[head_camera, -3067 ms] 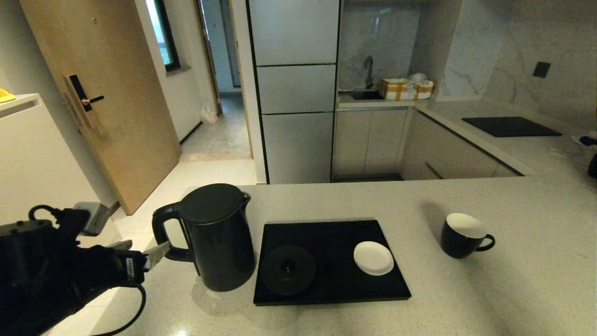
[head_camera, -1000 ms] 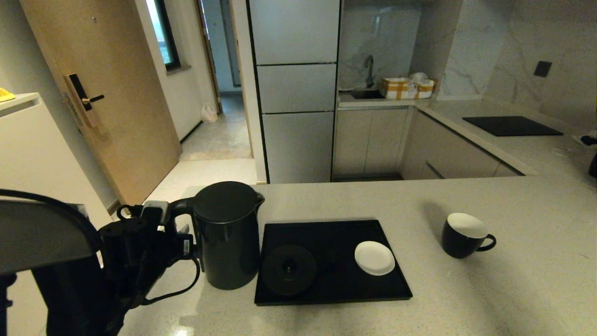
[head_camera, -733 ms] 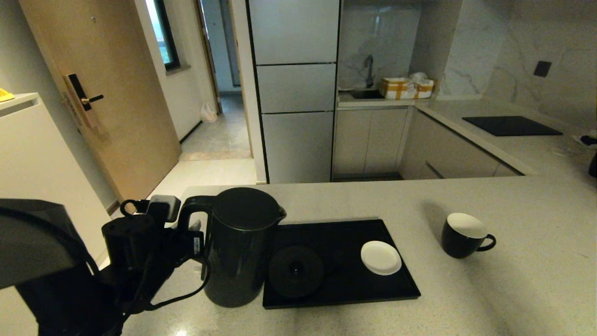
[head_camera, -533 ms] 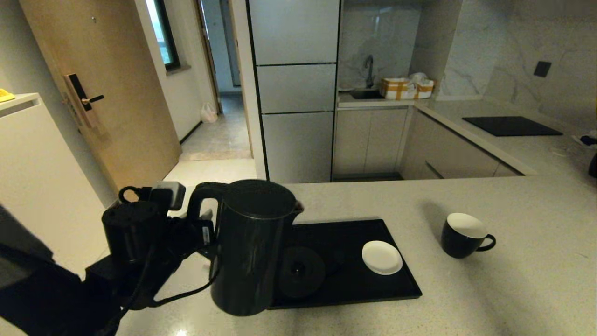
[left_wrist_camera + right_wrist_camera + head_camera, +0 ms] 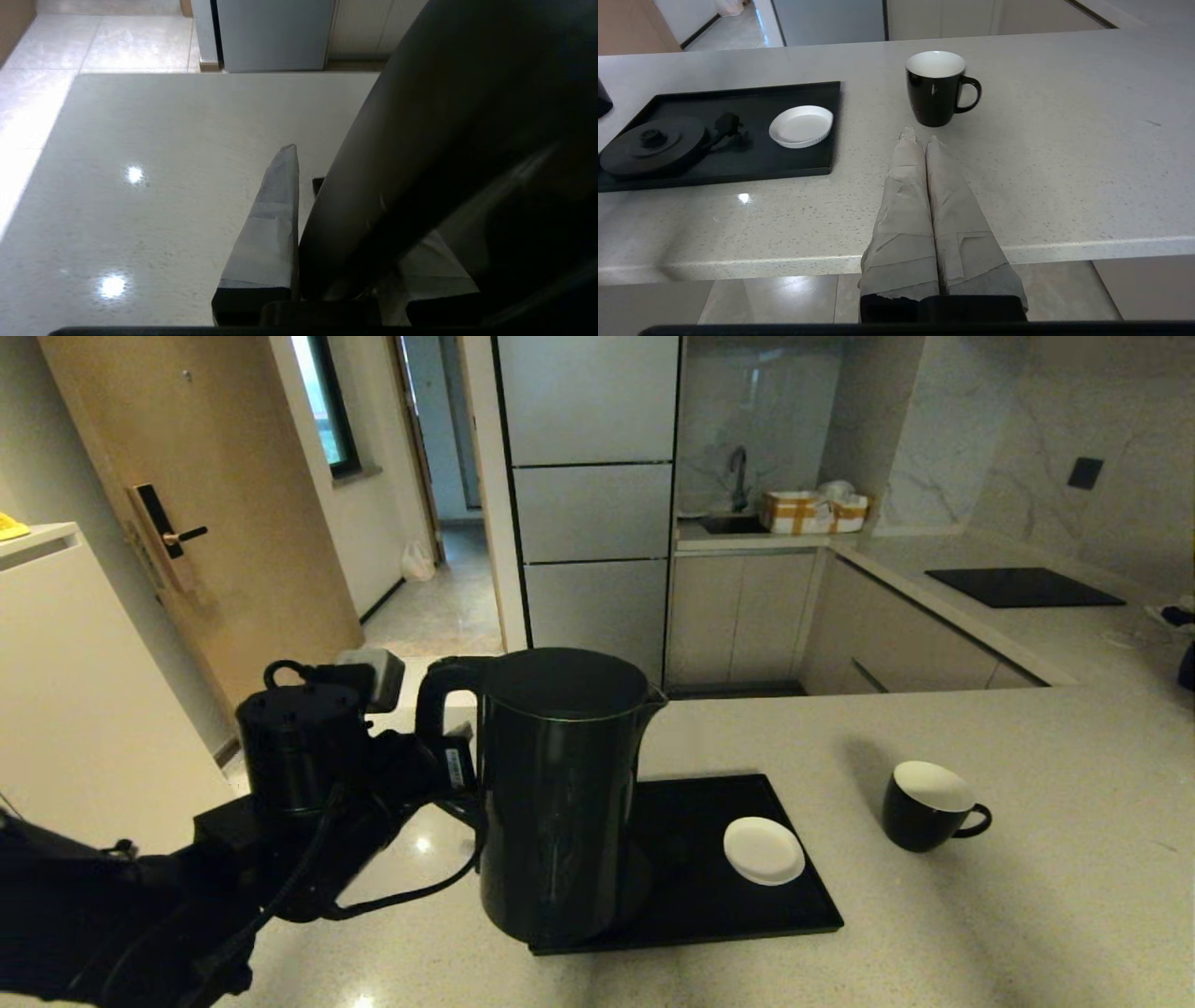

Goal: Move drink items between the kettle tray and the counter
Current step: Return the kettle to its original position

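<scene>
Gripping the loop handle, the left gripper [image 5: 446, 767] holds the kettle [image 5: 558, 793] upright in the air above the kettle tray's [image 5: 747, 915] left part, spout toward the mug [image 5: 927, 806], handle away from it. The mug stands on the counter [image 5: 1027, 915] right of the tray (saucer [image 5: 764, 850] on the tray's right part). The right gripper [image 5: 920, 135], fingers pressed together, hangs before the mug.
</scene>
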